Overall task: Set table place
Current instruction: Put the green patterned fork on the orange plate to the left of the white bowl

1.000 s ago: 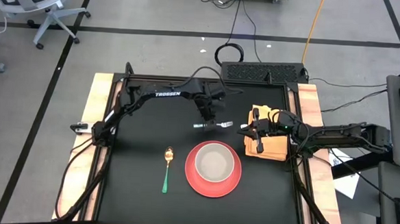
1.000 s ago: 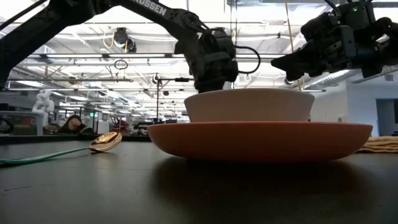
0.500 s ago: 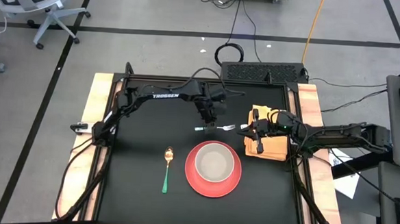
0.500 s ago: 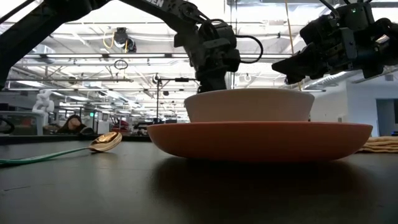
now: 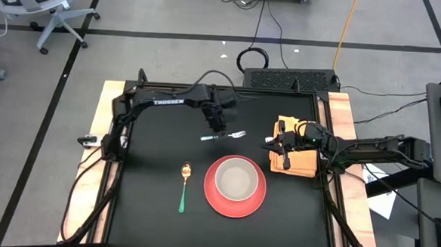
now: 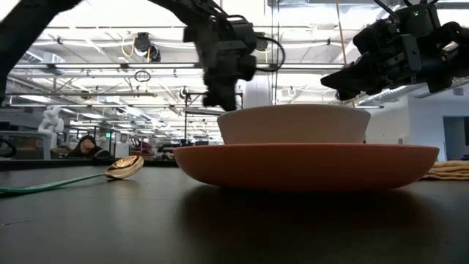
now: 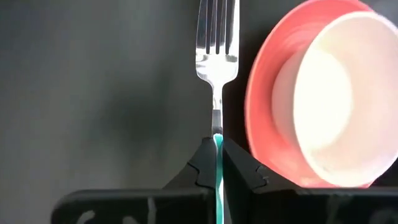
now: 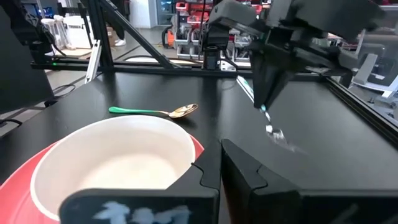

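high view: the table (image 5: 147,218) carries one red plate (image 5: 235,193) with one white bowl (image 5: 236,178) on it, one spoon (image 5: 185,184) just left of the plate, and one orange napkin (image 5: 297,159) at the right edge. the left gripper (image 5: 216,131) hangs above the table behind the plate, clamped on one fork (image 5: 223,135). the fork's long axis runs left to right, tines toward the right arm. the spoon's long axis runs front to back, so the fork lies crosswise to it. the right gripper (image 5: 281,144) sits over the napkin's near corner, beside the plate. the left arm already has the fork; judged, the open spot between plate and napkin lies to the fork's right and forward.

low view: the left gripper (image 6: 220,92) is raised behind the bowl (image 6: 293,123); the fork is not discernible here. the right gripper (image 6: 344,77) is also raised.

left wrist view: fingers (image 7: 205,167) pinch the fork (image 7: 216,59) by its green handle, tines pointing away, the plate (image 7: 258,93) alongside.

right wrist view: the right arm's fingers (image 8: 208,171) stand close together with nothing between them, to the right of the bowl. one spoon (image 8: 155,111) lies beyond.
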